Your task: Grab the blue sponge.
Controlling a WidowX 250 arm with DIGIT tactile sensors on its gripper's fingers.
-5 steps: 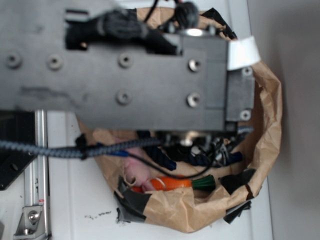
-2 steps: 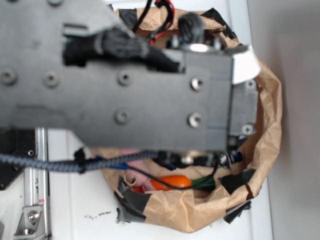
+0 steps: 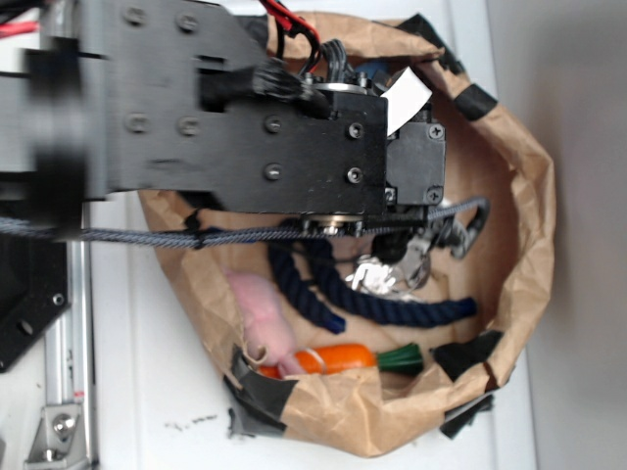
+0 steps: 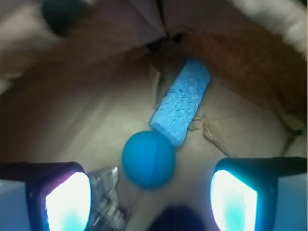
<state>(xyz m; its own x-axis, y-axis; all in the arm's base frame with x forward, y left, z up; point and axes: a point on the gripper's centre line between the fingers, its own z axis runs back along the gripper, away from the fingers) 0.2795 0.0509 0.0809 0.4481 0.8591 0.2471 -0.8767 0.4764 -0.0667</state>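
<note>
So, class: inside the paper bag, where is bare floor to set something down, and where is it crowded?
Wrist view: bare paper left of the blue sponge and ball, and right of the sponge. Crowded where the two touch, between the open pincer fingers.

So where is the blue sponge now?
In the wrist view, the light-blue rectangular foam sponge lies on brown paper, its near end touching the round blue ball.

You had the gripper spread wide with open room between its fingers, but the teal ball sat in that gap, touching the near end of the blue sponge, with paper bag walls crowding both sides.
</note>
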